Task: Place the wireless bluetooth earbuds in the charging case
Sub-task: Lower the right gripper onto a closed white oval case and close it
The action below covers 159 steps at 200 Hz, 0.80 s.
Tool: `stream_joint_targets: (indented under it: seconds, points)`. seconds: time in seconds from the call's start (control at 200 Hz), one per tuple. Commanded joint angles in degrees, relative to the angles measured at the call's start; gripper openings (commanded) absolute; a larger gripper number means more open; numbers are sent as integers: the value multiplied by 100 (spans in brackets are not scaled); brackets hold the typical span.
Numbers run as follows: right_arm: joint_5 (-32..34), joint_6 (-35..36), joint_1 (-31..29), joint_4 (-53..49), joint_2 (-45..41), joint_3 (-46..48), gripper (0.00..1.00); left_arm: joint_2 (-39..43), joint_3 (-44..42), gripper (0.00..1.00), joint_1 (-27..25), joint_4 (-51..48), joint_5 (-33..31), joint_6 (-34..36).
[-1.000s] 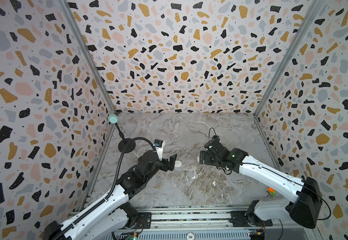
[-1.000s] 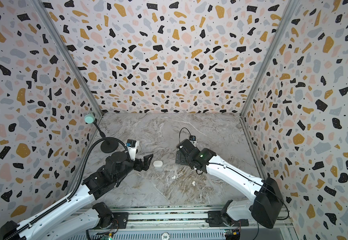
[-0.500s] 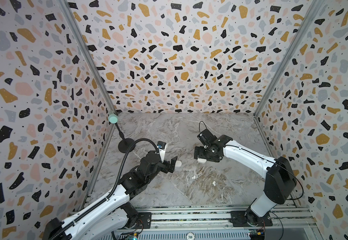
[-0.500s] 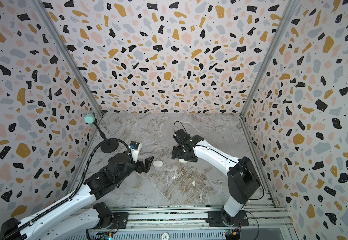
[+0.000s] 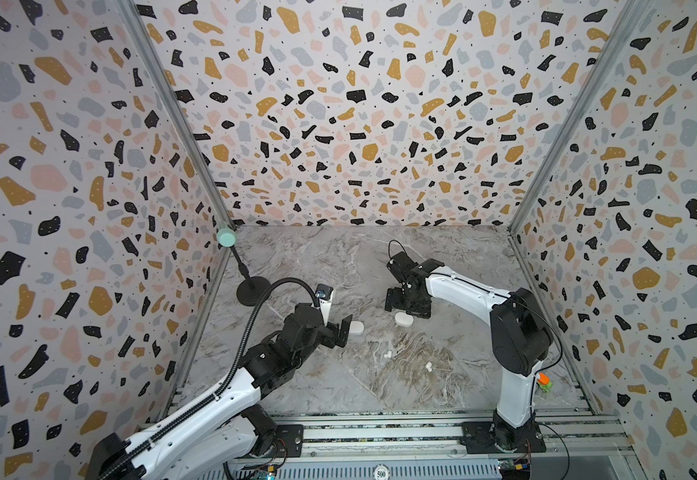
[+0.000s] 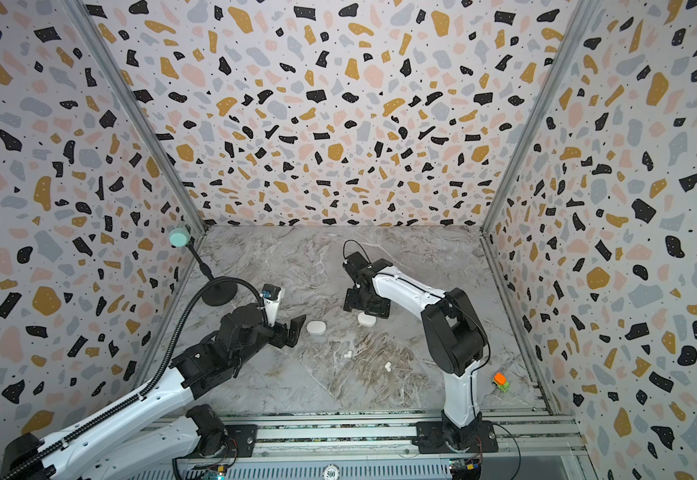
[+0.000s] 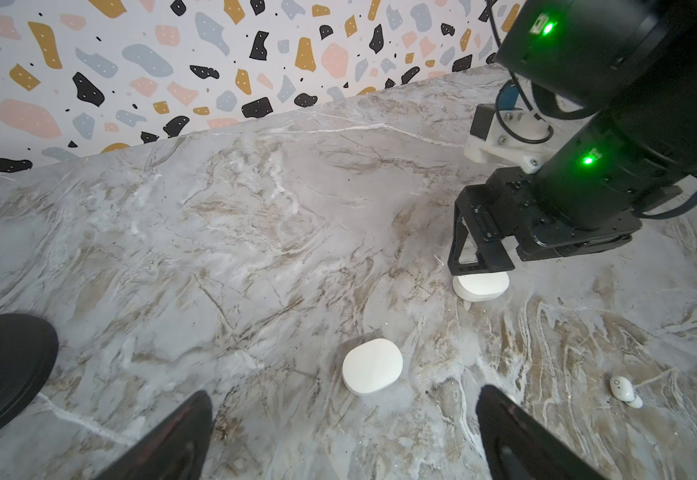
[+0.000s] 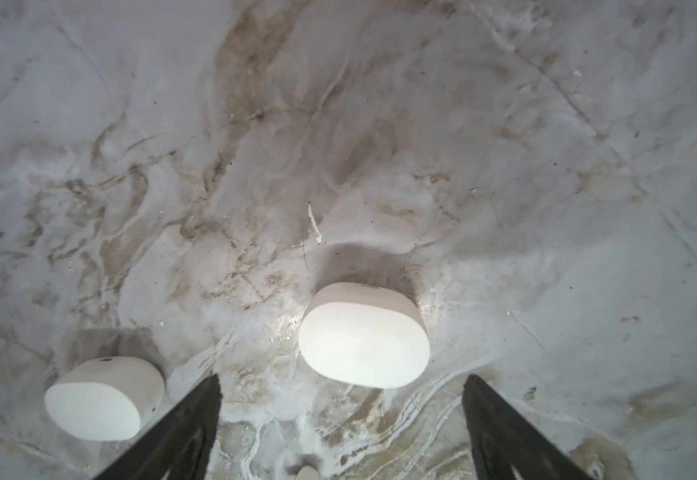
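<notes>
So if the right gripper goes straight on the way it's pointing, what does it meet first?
The right gripper would most likely meet the white charging case straight ahead, centred between its open jaws.

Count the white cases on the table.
2. One case lies just ahead of the left gripper; the other case sits beneath the open right gripper. None seems hidden.

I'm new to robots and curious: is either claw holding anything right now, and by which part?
Nothing is held. The left gripper and right gripper are both open; the left case and right case lie on the table.
</notes>
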<state>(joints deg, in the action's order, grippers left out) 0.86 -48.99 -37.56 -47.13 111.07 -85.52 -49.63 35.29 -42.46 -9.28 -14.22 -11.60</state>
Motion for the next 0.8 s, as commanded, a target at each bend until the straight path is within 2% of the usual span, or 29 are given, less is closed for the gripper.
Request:
stream_joint_targets:
  seconds: [0.0,0.195,0.791]
  points:
    - [102,-84,-14,-354,45,-223,89,-21,55,100,-20,46,14,70]
    - [298,-206,-15,-446,139,-236,86,-94,70,100,-20,24,92,78]
    - [211,-276,-14,-314,301,-212,78,-251,117,100,-20,-19,226,105]
